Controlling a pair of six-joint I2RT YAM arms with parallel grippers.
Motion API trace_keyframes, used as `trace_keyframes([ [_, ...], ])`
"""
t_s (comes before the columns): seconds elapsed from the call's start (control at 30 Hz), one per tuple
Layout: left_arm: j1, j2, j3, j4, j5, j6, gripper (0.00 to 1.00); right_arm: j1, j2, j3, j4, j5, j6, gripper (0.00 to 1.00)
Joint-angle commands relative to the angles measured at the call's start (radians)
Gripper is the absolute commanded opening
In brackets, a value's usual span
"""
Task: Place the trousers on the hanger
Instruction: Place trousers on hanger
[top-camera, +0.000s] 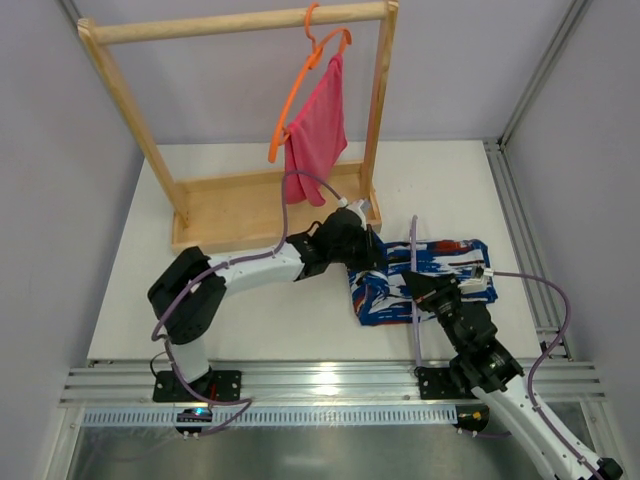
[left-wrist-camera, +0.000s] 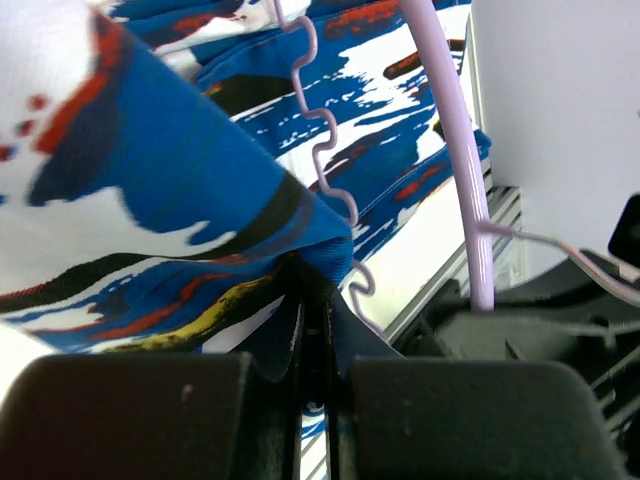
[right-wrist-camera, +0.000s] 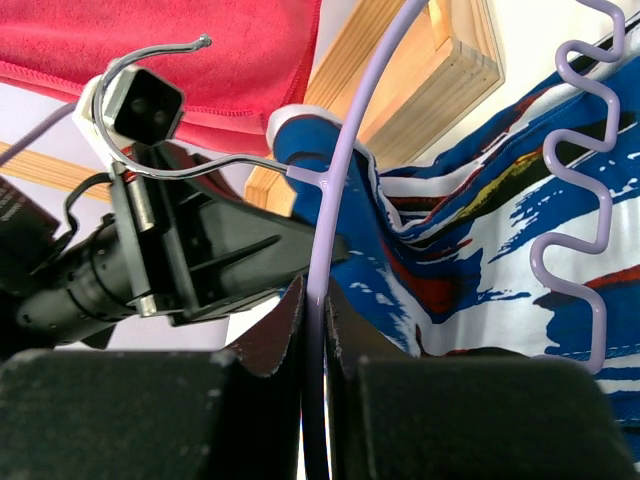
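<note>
The trousers (top-camera: 440, 262) lie in a crumpled, folded heap on the white table (top-camera: 260, 320), right of centre, just in front of the right corner of the wooden rack (top-camera: 240, 210). The fabric is loud: broad blue brushstrokes over white, with red dashes, black streaks and a touch of yellow near one fold. It is soft, with thick rounded folds at the edges.

The left gripper (left-wrist-camera: 312, 292) has its jaws pinched together on a blue fold of the trousers and holds that edge raised. The right gripper (right-wrist-camera: 315, 315) is clamped on the thin arm of the hanger (right-wrist-camera: 345, 160), a pale lilac, opaque plastic one. Its arm curves up from between the fingers, and a wavy notched strip runs along beside it over the print. Its metal hook (right-wrist-camera: 140, 60) arches across in front of the left arm's wrist. A lip of the trousers touches the lilac arm where the hook's wire joins it.

Behind, a pink cloth (top-camera: 318, 130) hangs from an orange hanger (top-camera: 300, 85) on the rack's rail.
</note>
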Motion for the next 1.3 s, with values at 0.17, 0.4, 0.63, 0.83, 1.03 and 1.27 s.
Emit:
trace_keyframes([
  [0.17,-0.035,0.136,0.103,0.174,0.087,-0.137,0.0,-0.004,-0.044,-0.197,0.036,0.017,0.021,0.04],
  [0.4,-0.041,0.074,0.106,0.093,0.046,-0.089,0.09,-0.004,0.005,-0.194,0.121,-0.014,0.002,0.04],
  [0.63,-0.033,0.055,0.108,0.07,0.06,-0.095,0.1,-0.004,0.199,-0.16,0.355,-0.063,-0.038,0.04],
  [0.83,-0.033,0.034,0.089,0.081,0.061,-0.1,0.1,-0.006,0.33,-0.164,0.5,-0.066,-0.018,0.04],
  [1.03,-0.032,0.023,0.089,0.036,0.067,-0.092,0.24,-0.008,0.269,-0.198,0.482,-0.034,-0.006,0.04],
  [1.27,0.008,-0.012,0.07,-0.017,0.107,-0.074,0.36,-0.006,0.174,-0.212,0.416,-0.025,-0.015,0.04],
])
